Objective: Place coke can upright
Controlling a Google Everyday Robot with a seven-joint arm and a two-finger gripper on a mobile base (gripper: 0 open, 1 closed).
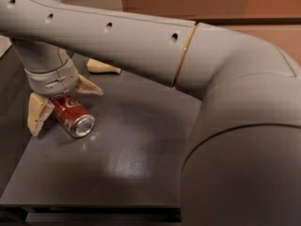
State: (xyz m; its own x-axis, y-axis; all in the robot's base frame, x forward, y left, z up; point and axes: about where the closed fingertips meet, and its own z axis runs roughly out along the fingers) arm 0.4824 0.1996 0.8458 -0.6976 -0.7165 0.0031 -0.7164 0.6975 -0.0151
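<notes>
The coke can [73, 117] is red with a silver end. It lies on its side at the left of the dark grey table [141, 168], with its silver end facing front right. My gripper [63, 101] hangs straight over the can's far end. One beige finger [37, 114] is at the can's left side and the other finger [89, 86] is behind it on the right. The jaws stand open, straddling the can. The can rests on the table.
A beige curved object [103, 68] lies on the table behind the gripper. My big grey arm [235, 126] fills the top and right of the view. The table's left edge is close to the can, and its front edge is at the bottom.
</notes>
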